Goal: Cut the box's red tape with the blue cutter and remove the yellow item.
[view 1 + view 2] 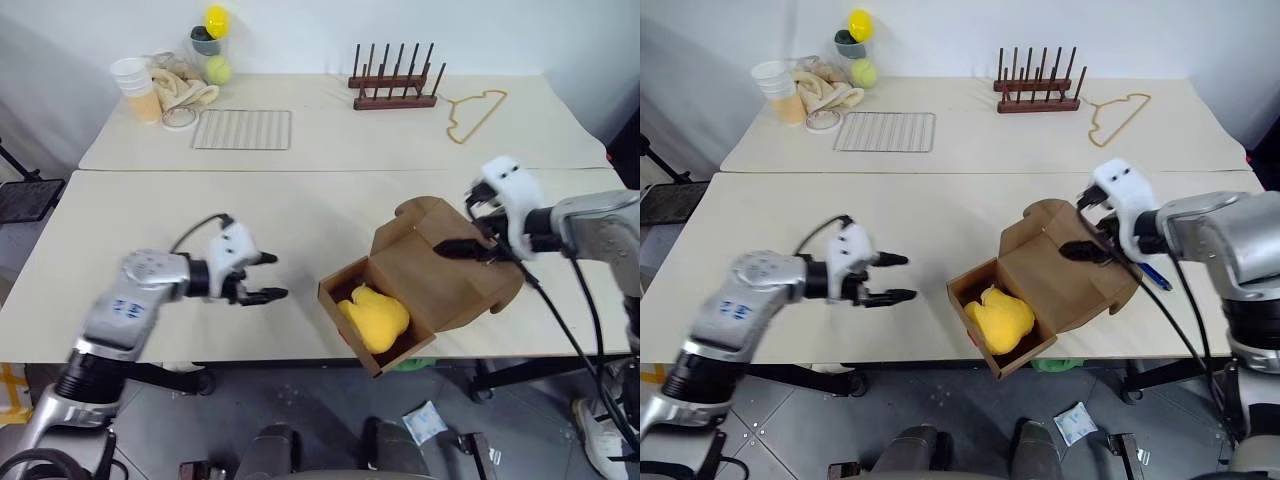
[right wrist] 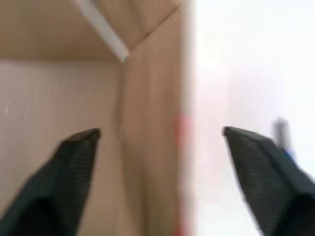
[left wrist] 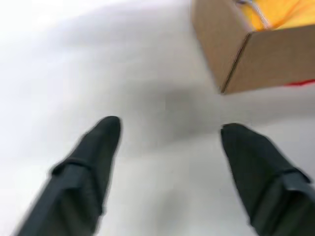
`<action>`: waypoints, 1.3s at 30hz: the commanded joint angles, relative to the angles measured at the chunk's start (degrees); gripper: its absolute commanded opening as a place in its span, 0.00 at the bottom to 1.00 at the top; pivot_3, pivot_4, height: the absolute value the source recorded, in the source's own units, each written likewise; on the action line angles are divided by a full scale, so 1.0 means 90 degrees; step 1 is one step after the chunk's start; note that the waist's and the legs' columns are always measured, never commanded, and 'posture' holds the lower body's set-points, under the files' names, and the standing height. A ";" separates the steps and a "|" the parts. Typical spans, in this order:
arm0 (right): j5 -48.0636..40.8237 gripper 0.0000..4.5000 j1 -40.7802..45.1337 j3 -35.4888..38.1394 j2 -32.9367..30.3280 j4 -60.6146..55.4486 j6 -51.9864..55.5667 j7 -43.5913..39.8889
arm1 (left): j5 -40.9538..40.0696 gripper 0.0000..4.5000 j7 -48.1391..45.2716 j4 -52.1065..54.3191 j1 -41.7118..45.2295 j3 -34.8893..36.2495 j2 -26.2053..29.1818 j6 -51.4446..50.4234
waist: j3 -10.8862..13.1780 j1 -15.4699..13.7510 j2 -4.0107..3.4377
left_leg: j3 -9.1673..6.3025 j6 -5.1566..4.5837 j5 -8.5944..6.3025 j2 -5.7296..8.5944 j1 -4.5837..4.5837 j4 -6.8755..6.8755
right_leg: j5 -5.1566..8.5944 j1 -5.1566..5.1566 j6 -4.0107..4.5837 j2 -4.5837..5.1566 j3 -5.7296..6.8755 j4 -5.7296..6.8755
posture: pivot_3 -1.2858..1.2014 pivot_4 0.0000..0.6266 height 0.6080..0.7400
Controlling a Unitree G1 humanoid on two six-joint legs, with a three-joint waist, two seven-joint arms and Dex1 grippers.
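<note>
Left gripper point(image 1: 270, 276): black fingers apart, empty, above the white table point(image 1: 150, 210). Right gripper point(image 1: 1077, 227): fingers apart over the lid. Small brown cardboard box point(image 1: 440, 275): open, near table's front edge. Rounded yellow soft item point(image 1: 373, 315): inside.

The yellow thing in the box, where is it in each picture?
Left eye view: yellow item lies inside the open box, near the table's front edge.
Right eye view: same spot, in the box's open tray.
Left wrist view: at the upper edge, behind the box wall.
Right wrist view: not in it.
Shared landmark: the box.
</note>
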State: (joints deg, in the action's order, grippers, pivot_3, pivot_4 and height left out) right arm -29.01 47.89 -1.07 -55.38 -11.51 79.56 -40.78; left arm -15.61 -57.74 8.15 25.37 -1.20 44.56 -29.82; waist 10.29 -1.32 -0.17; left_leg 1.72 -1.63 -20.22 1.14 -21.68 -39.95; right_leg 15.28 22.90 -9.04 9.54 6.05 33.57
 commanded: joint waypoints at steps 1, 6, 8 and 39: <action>0.0021 1.00 -0.0271 0.0622 -0.0293 0.0068 -0.1259 -0.0501 | -0.0471 0.99 -0.0578 0.0103 -0.0276 0.0395 0.0311 0.0136 | 0.0000 0.0005 0.0000 | 0.0005 -0.0001 -0.0002 0.0000 0.0001 0.0001 | 0.0000 0.0000 0.0000 0.0000 0.0000 0.0000 | 0.52 0.24 1.00; -0.0109 1.00 -0.0961 0.1253 -0.0385 0.0187 -0.3278 -0.1614 | -0.1000 0.99 -0.0912 0.0245 -0.0538 0.0849 0.0363 0.0276 | 0.0005 0.0003 0.0003 | 0.0044 -0.0004 -0.0004 -0.0004 0.0001 0.0000 | 0.0000 0.0000 0.0000 0.0000 0.0002 -0.0001 | 0.52 0.24 1.00; -0.0428 1.00 -0.1219 0.1713 -0.0148 0.0187 -0.3861 -0.1989 | -0.1247 0.99 -0.1027 0.0464 -0.0628 0.0898 0.0452 0.0028 | 0.0006 0.0011 0.0002 | 0.0044 -0.0004 -0.0004 -0.0006 0.0003 0.0000 | 0.0000 0.0000 0.0000 -0.0001 0.0001 0.0000 | 0.52 0.24 1.00; -0.1821 1.00 -0.5104 0.4153 -0.0306 -0.1397 -0.6118 -0.4075 | -0.0164 0.99 -0.0270 -0.0584 0.3971 -0.3883 -0.1888 -0.2148 | 0.0033 -0.0126 0.0018 | 0.0045 -0.0004 -0.0005 -0.0007 0.0042 -0.0007 | 0.0000 -0.0043 -0.0001 -0.0011 -0.0014 -0.0012 | 0.52 0.24 1.00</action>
State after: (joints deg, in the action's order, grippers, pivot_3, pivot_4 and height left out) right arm -43.70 2.08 35.06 -56.94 -21.74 23.79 -77.97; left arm -19.00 -59.32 3.63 60.16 -34.99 28.23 -51.55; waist 10.58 -2.46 -0.01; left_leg 2.12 -1.67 -20.27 1.08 -21.30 -40.01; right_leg 15.28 22.51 -9.05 9.44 5.93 33.47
